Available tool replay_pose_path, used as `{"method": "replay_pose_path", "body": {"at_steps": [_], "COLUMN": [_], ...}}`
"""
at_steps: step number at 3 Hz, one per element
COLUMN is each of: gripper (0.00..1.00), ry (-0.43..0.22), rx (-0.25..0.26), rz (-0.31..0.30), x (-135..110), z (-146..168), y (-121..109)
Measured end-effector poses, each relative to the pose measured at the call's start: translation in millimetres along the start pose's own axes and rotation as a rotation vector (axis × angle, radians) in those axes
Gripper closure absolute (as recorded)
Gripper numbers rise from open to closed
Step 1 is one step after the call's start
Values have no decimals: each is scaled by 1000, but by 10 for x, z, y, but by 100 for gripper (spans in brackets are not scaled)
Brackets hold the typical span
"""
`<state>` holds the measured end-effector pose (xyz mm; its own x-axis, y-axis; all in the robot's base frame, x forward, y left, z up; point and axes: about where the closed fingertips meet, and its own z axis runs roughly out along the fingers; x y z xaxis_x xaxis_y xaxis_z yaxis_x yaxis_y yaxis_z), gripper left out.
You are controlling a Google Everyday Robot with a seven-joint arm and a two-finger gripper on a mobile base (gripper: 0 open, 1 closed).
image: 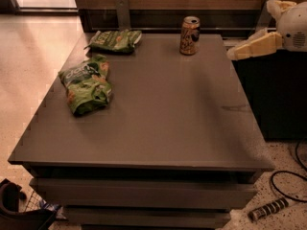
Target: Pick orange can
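Observation:
The orange can [190,35] stands upright near the far edge of the grey table [163,128], right of centre. It has an orange-tan body with dark markings and a silver top. My gripper [250,47], cream-coloured with a white body behind it, hangs off the table's right edge at about the can's height. It points left toward the can, about a can's height away from it. It holds nothing that I can see.
Two green snack bags lie on the table: one at the far left [115,40], one on the left side [87,84]. A dark cabinet [278,95] stands right of the table. A black cable [288,176] and a striped object [268,208] lie on the floor.

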<state>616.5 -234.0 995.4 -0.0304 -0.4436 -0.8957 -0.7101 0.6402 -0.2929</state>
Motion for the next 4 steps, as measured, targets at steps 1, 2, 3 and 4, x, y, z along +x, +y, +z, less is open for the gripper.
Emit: {"method": "replay_pose_path", "body": {"at_steps": [1, 2, 3, 4], "gripper": [0, 0, 0, 0], "ry": [-121, -121, -149, -183], "rx": [37, 37, 44, 29], "rz": [47, 47, 96, 153], "x": [-158, -158, -49, 90], "z": [237, 238, 521, 937], "y": [-159, -159, -361, -583]}}
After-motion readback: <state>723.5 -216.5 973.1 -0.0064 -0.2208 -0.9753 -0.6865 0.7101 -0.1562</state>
